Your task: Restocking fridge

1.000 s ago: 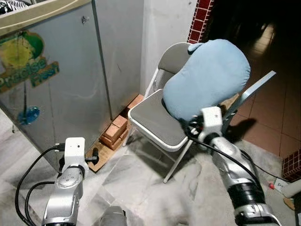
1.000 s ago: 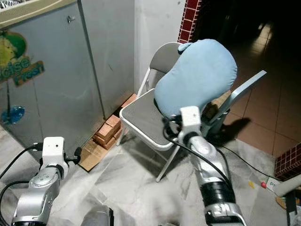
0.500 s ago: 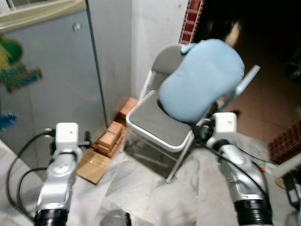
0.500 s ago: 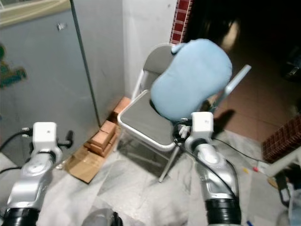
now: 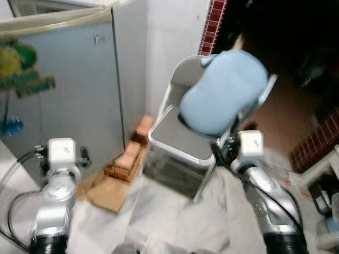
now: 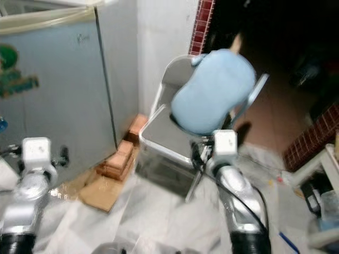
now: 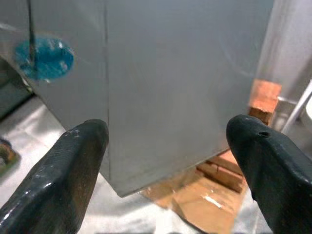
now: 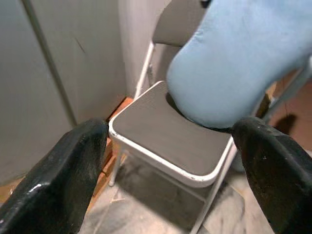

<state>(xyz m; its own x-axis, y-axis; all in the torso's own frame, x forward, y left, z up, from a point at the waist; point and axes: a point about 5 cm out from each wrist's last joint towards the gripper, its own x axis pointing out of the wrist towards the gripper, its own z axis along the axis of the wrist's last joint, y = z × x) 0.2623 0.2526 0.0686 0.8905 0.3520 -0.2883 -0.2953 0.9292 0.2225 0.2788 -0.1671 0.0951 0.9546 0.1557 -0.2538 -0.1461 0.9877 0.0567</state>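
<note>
The left gripper (image 7: 165, 170) is being held with its fingers spread wide and nothing between them, directly facing the grey side of the fridge (image 5: 63, 100), which stands closed and just ahead of the fingertips. A blue sticker (image 7: 44, 57) is being shown on the fridge panel beyond the left fingers, and a stack of bricks (image 5: 130, 156) with a flattened piece of cardboard (image 5: 108, 190) is lying at the fridge's lower corner, between the two grippers; the bricks are probably being used to prop or level the appliance. Further right, the right gripper (image 8: 170, 165) is likewise being held wide open and empty, pointed at a folding chair (image 8: 165, 136) just in front of it. A pale blue cushion (image 5: 222, 90) is being rested on the seat and leaned against the chair back, which is likely keeping it from sliding off. No item for restocking is being carried by either gripper, and the head views are being blurred, so the robot is judged to be moving into position, with the fridge door not yet opened.
</note>
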